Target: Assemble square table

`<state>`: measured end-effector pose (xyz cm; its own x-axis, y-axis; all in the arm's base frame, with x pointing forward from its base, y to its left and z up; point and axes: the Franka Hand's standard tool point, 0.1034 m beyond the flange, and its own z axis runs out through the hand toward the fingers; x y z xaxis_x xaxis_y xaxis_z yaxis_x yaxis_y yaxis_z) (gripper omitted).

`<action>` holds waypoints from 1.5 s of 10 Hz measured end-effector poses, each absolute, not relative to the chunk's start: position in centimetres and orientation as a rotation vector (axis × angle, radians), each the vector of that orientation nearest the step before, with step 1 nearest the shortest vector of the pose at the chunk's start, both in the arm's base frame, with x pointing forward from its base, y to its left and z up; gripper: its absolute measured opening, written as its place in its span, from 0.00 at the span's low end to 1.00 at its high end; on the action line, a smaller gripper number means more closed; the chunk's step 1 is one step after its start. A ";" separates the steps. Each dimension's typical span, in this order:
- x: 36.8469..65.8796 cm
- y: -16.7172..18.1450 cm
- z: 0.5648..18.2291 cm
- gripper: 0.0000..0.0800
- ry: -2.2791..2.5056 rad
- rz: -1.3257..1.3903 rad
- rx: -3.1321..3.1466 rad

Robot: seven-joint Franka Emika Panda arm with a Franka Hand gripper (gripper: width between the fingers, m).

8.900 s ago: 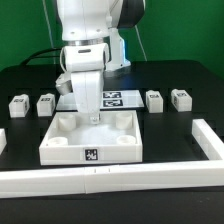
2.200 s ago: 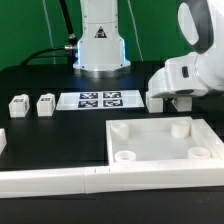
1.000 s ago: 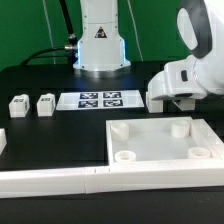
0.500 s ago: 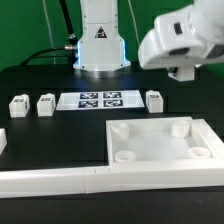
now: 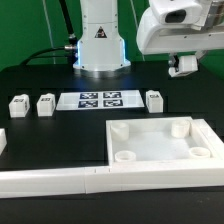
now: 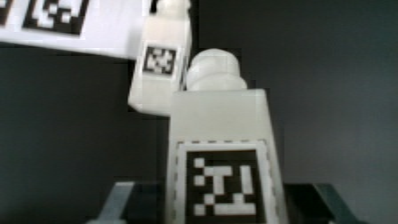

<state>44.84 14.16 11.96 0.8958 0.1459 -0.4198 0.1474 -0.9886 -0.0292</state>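
The square table top (image 5: 160, 142), a white tray with round corner sockets, lies at the exterior view's right, against the long white wall. My gripper (image 5: 183, 68) hangs high above the table's far right side, shut on a white leg block (image 5: 184, 63). In the wrist view that leg (image 6: 221, 140) stands between my fingers (image 6: 128, 205), its tag facing the camera and its peg end pointing away. A second leg (image 5: 154, 100) rests on the table below it, and the wrist view catches this leg (image 6: 162, 68) too. Two more legs (image 5: 18, 104) (image 5: 46, 103) sit at the left.
The marker board (image 5: 100, 100) lies flat between the legs, in front of the robot base (image 5: 100, 45); its corner (image 6: 54, 22) shows in the wrist view. The long white barrier wall (image 5: 60, 180) runs along the front and turns up at the right end.
The gripper has risen from the table at the exterior view's right, carrying one leg up with it. The neighbouring leg stays on the table.
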 end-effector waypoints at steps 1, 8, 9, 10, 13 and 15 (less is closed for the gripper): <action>47.8 12.9 14.0 0.36 0.236 -0.552 3.100; 53.3 9.5 17.3 0.36 0.249 0.276 3.169; 54.0 9.6 17.2 0.36 0.245 0.396 3.164; 56.1 9.9 17.0 0.36 0.238 0.522 3.160; 60.8 11.1 17.4 0.36 0.201 0.806 3.141; 60.7 11.1 17.2 0.36 0.217 0.793 3.141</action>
<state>60.72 11.07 17.17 0.8722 0.1036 0.4781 0.1546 -0.9856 -0.0685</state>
